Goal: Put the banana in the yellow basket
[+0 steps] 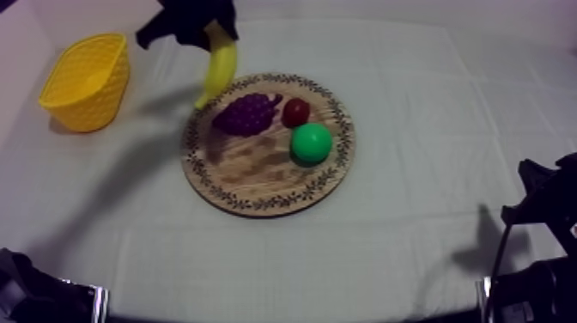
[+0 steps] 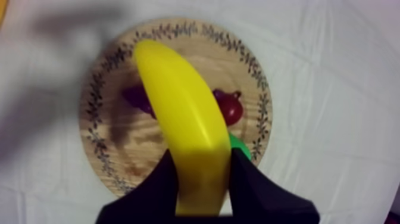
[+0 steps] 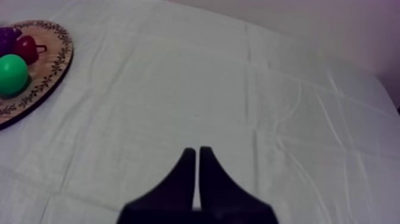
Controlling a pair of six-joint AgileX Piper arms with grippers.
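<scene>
So the left end effector (image 2: pixel 202 173) is clamped around the banana (image 1: pixel 220 69), dangling it over the wooden board (image 1: pixel 258 193) rim. I'd swing it over the yellow basket (image 1: pixel 86 82), clear the wall first, then release. The right end effector (image 3: pixel 197 158) is pinched together, empty.

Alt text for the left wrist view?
Two black fingers of the left gripper grip a curved yellow banana over a round wooden board with a patterned rim. Behind it, on the board, lie a purple bunch of grapes, a small red fruit and a round green fruit.
</scene>
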